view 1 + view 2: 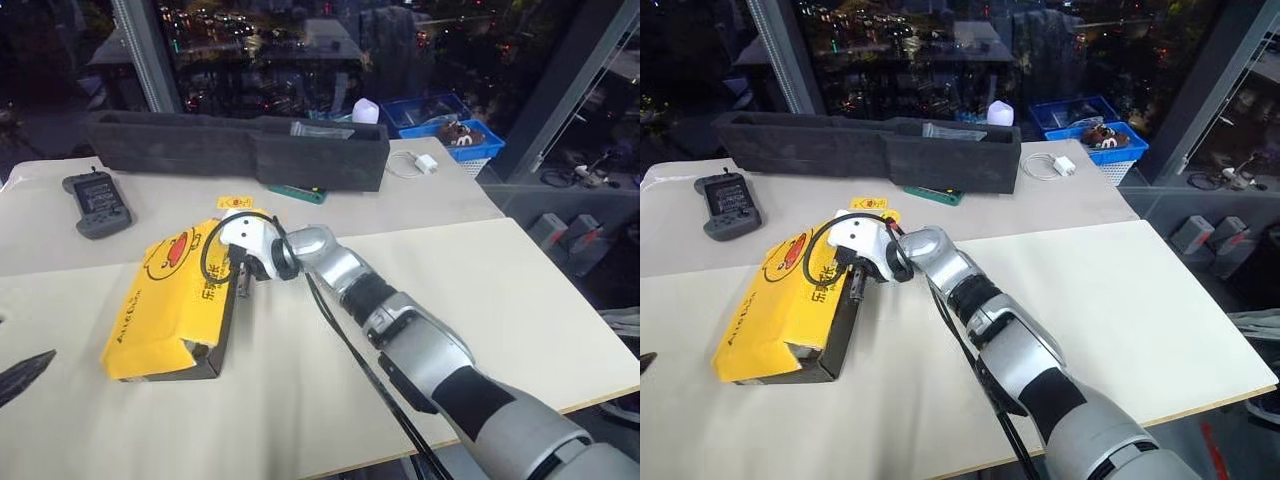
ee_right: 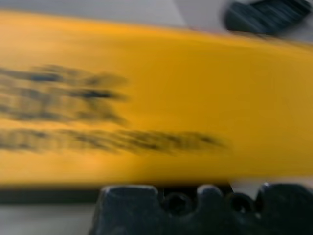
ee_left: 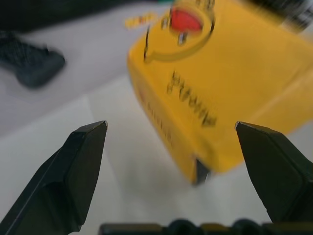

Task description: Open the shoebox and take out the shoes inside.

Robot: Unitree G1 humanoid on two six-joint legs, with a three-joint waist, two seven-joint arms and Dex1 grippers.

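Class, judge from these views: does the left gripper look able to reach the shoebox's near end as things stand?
Probably yes. The left gripper is open and faces the shoebox across bare table; nothing lies between them.

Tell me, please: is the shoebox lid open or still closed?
Slightly open: the yellow lid is raised along the shoebox's right edge, at the right pincer. Nothing inside shows.
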